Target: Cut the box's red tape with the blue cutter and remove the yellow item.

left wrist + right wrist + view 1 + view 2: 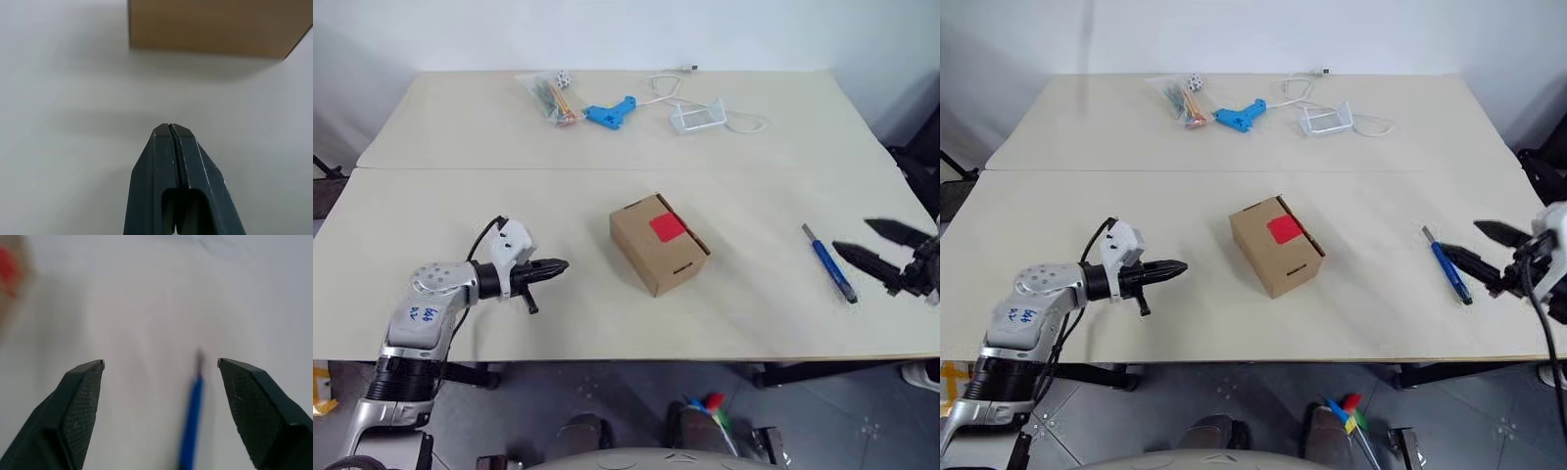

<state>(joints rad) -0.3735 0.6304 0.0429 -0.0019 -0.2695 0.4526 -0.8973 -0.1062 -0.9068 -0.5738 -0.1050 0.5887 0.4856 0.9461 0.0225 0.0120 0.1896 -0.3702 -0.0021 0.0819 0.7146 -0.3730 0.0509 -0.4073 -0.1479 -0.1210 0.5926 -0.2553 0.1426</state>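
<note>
Fingers of the right gripper [869, 243] stand spread wide with nothing between them, hovering at the table's right edge just beside the blue cutter [829, 262]. Fingers of the left gripper [560, 265] are pressed tightly together, empty, pointing toward the box [658, 245] from its left, with bare tabletop between tip and carton.

The blue cutter lies flat on the table [607, 137], right of the box and well apart from it, its grey tip pointing away from the robot. The box sits near the middle of the near table, turned at an angle, flaps down, a tab slot on its near side. The red tape [668, 227] is stuck across the top seam, unbroken.

Along the far side lie a clear bag of coloured sticks [549, 97], a light-blue gun-shaped tool [610, 112], a small clear tray [698, 117] and a white cable [668, 86].
</note>
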